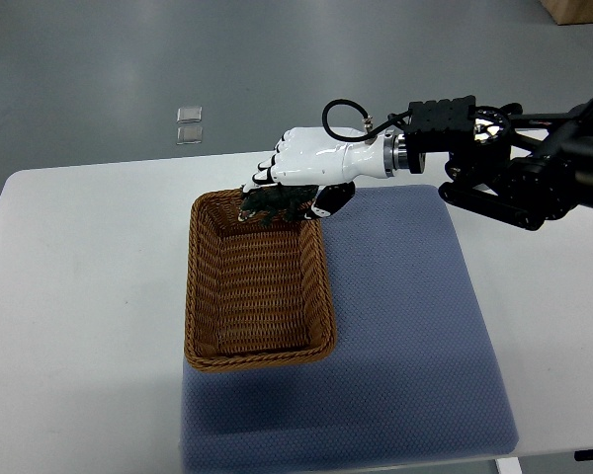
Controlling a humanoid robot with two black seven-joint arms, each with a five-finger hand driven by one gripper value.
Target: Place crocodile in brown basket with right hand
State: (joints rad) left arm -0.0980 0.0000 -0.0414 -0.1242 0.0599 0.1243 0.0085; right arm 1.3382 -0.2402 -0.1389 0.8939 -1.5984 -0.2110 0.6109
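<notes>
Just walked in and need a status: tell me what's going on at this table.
The robot's right hand grips a dark toy crocodile over the far end of the brown basket, not yet released. The basket sits partly on a blue mat on the white table, with nothing lying in it.

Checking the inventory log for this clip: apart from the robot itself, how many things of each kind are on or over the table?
brown basket: 1
toy crocodile: 1, held in the right robot hand
blue mat: 1
Total: 3
</notes>
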